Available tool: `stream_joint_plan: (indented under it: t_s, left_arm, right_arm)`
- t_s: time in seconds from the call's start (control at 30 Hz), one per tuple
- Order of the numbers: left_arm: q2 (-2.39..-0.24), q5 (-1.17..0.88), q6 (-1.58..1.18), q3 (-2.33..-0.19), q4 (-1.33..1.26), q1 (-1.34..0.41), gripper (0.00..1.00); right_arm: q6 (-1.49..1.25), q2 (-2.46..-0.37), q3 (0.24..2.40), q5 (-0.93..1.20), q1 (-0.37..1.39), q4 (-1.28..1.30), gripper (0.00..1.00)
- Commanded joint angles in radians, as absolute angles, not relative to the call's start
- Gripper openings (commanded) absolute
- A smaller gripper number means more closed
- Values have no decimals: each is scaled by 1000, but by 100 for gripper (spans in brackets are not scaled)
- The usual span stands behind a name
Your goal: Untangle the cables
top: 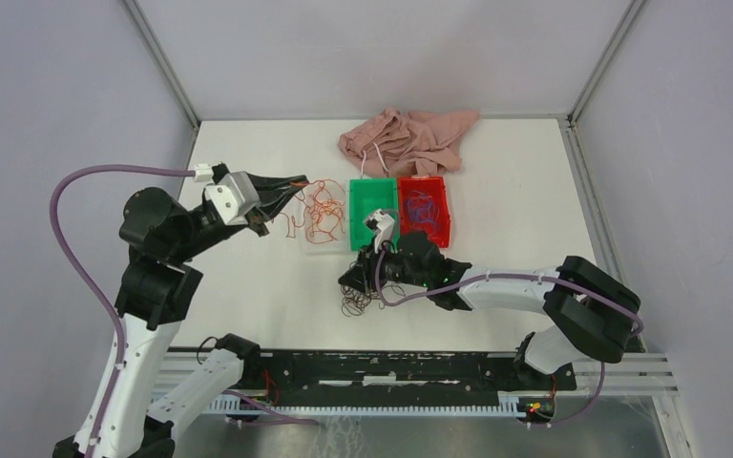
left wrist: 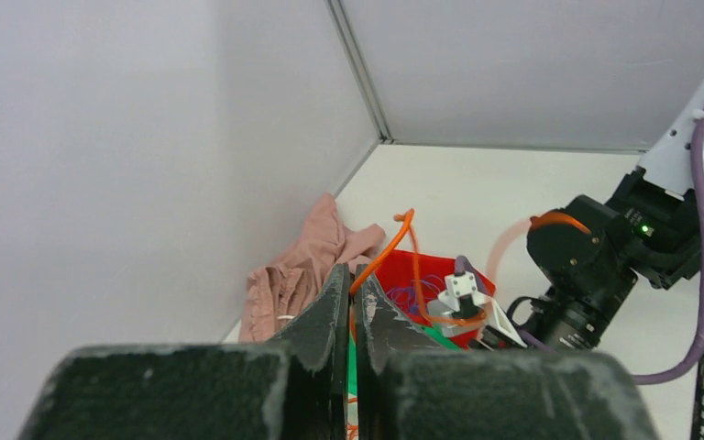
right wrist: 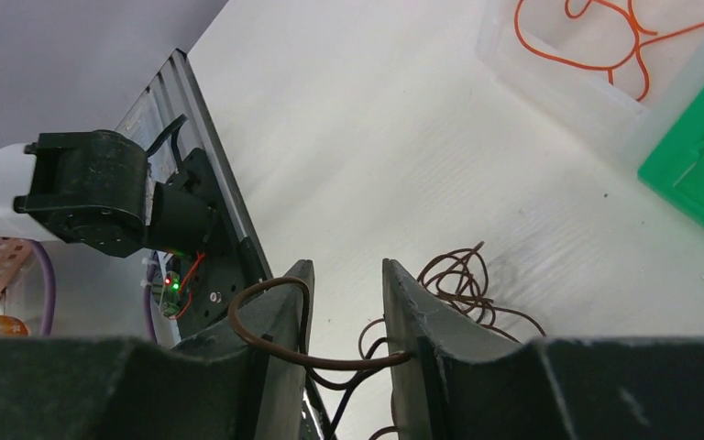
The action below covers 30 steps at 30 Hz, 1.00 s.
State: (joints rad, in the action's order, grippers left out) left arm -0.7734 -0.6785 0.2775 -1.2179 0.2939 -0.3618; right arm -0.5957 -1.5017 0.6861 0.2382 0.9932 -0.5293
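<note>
Lying loose on the table (top: pixel 248 286) at its near middle, the brown cables (top: pixel 355 303) cross the gap between the right gripper's (right wrist: pixel 346 270) parted fingers. The orange cables (top: pixel 320 212) fill the clear bin (top: pixel 317 246) farther left, one strand pinched in the closed left gripper (left wrist: pixel 352 275). The purple cables (top: pixel 422 210) lie in the red bin (top: pixel 444 219), right of the green bin (top: pixel 353 219).
</note>
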Motion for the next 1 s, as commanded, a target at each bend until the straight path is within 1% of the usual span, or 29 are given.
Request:
stream_joint_plan:
  t_s: [0.0,0.07,0.17,0.27,0.53,0.73,0.97]
  left_arm:
    - [-800,-630,297,-1271,234,-365,3]
    - [-807,-627,308,-1268,239,-365,3]
    - [-810,-614,312,-1246,239,-365,3]
    - [-817,-576,323,-1207,238,-365,3]
    - [-902,-415,349,-1079,174,-364,3]
    - [-1026,-366,343,-1055,95,-365,3]
    - [-1170,-346,386,-1045,12,-365,3]
  right_arm:
    - [-613,-1498,662,220,993,-593,41]
    - [-614,-1488,657,217,994,-581,44]
    - [-616,-1454,657,199,994,-552,60]
    - [-618,-1398,674,178,992,-512,65]
    - [-571,-1274,764,136,983,-291,69]
    - [-528,-1181,762,-27,976,-169,67]
    - [-500,-1120,808,-116,956,-34,66]
